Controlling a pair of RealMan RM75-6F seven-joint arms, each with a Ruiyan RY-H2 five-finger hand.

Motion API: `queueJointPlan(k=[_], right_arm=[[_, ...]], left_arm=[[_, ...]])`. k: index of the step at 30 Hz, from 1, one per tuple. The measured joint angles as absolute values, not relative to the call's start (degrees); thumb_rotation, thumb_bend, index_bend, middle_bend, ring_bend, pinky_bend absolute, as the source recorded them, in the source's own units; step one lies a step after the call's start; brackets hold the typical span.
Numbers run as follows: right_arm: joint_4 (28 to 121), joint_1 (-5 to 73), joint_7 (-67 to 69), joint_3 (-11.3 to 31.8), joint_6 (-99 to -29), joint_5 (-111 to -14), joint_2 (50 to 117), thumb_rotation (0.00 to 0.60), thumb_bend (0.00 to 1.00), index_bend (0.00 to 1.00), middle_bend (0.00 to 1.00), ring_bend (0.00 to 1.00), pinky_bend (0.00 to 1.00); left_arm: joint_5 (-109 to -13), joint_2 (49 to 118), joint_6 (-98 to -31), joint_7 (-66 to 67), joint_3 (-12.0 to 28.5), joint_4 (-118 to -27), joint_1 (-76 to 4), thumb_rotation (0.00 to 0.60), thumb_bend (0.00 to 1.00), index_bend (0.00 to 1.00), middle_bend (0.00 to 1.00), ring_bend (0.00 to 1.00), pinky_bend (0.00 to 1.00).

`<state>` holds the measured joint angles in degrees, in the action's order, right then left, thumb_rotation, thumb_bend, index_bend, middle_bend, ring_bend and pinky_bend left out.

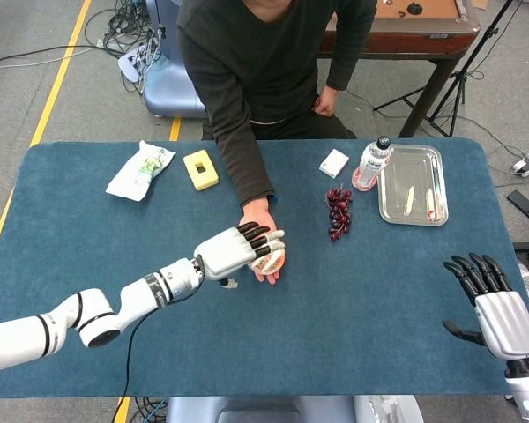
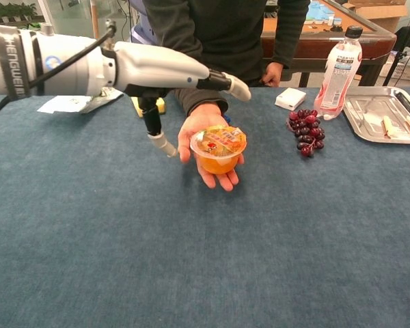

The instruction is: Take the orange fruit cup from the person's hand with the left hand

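Left hand: the left hand [image 1: 234,251] reaches over the blue tabletop [image 1: 88,256] to the person's hand [image 1: 258,231], its fingers [image 1: 263,241] spread wide and extended above the orange fruit cup [image 2: 219,150]; in the chest view the fingertips [image 2: 238,87] pass above and behind the cup and the thumb hangs down to its left, with nothing gripped.
Orange fruit cup: sits upright on the person's upturned palm near the middle of the tabletop, printed foil lid on top; from the head view the robot's fingers cover only its far part.
Person: stands at the far edge in a dark long-sleeved top, one arm stretched forward with the cup, the other hand at the hip.
Right hand: the right hand [image 1: 494,310] hovers at the near right corner of the tabletop, fingers apart and empty; only the head view shows it.
Far side, left: a white packet [image 1: 139,170] and a yellow block [image 1: 200,169] lie side by side.
Far side, right: a bunch of dark red grapes [image 2: 305,132], a small white box [image 2: 290,98], a clear bottle [image 2: 339,70] with a black cap and a metal tray [image 2: 369,120] holding a few utensils.
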<state>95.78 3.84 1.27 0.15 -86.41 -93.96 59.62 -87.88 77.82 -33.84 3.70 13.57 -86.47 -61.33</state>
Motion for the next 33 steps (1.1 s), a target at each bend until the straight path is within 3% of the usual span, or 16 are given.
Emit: queueJointPlan(k=[10,20,24,29,33], right_arm=[[94.41,3.79,2.61,0.10,-86.08,-93.29,59.82,0.600,0.05,0.15,0.11,0.00,0.06],[93.78,3.60,3.42,-0.02,-86.06,-92.94,59.41,0.600,0.05,0.15,0.11,0.00,0.06],[93.51,3.23,3.66,-0.11,-86.53,-92.84,59.34,0.600,0.05,0.15,0.11,0.00,0.06],[93.05,2.84,4.14,-0.25,-86.79,-92.62,59.31,0.600,0.05,0.15,0.11,0.00,0.06],[93.11,2.75,4.06,-0.31,-86.99,-92.84,59.09,0.600,0.05,0.15,0.11,0.00,0.06]], left_arm=[[-77.28,82.02,-26.57,12.92,14.12,-82.66,-68.14,0.600,0.12,0.03,0.00,0.00,0.07],[-69.11,87.07,-25.19,19.04,12.38,-77.04,-73.07,0.600,0.12,0.05,0.00,0.00,0.09],[-65.98,88.76,-24.96,19.98,11.42,-74.41,-74.52,0.600,0.12,0.12,0.00,0.04,0.19],[-64.23,90.06,-25.64,19.70,10.19,-72.44,-75.13,0.600,0.12,0.20,0.00,0.19,0.40],[-64.75,90.76,-27.52,18.09,10.13,-72.09,-74.62,0.600,0.12,0.30,0.11,0.32,0.54]])
